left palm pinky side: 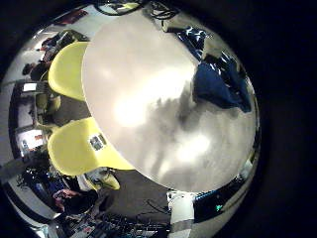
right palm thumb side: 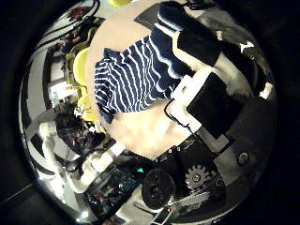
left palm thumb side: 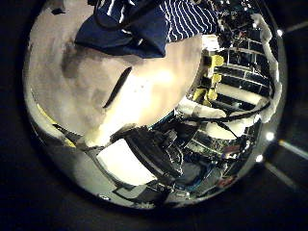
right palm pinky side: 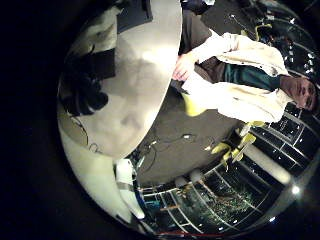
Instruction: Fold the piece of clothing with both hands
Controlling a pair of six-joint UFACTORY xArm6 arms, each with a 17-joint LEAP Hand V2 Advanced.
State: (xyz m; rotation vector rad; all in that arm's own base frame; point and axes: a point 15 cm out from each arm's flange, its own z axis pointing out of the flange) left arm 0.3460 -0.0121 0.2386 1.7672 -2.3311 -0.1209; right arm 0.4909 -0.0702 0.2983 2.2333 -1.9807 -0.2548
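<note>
The piece of clothing [right palm thumb side: 136, 70], striped with a dark part, lies bunched near the edge of the round table [right palm thumb side: 141, 131] in the right thumb side palm view. In the left little finger side palm view the clothing [left palm pinky side: 220, 81] is small, near the table's [left palm pinky side: 149, 99] edge, with my left hand high above the table. The left thumb side palm view shows the clothing [left palm thumb side: 144, 24] on the table [left palm thumb side: 67, 87], away from my left hand [left palm thumb side: 144, 159].
Two chairs [left palm pinky side: 67, 69] [left palm pinky side: 79, 147] stand against the table's edge on the side away from the clothing.
</note>
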